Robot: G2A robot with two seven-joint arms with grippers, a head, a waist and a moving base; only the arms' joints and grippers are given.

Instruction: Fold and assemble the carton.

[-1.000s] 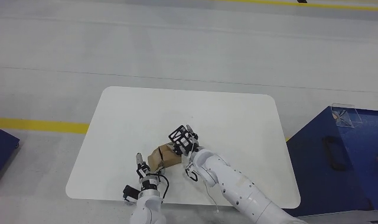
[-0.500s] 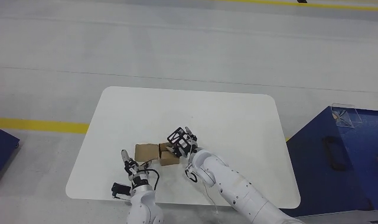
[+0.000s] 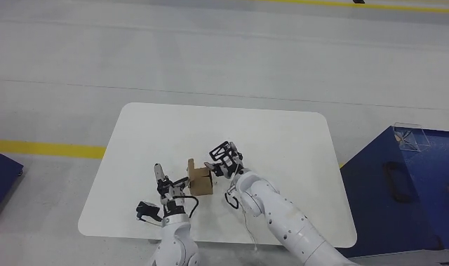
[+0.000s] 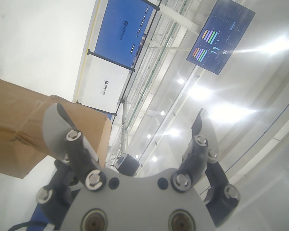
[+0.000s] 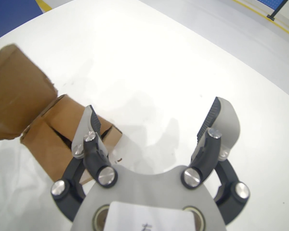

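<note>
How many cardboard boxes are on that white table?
1. The carton sits on the table near the robot-side edge, with one flap standing open. Nothing looks big enough to hide another.

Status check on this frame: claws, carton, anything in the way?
Left claw open, beside the carton, empty. Right claw open at its other side. Carton on table, one flap up. No obstruction seen.

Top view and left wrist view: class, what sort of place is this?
Probably a factory or test hall: yellow floor lines, blue barrier panels, and a hanging screen of bar charts under high ceiling lights.
</note>
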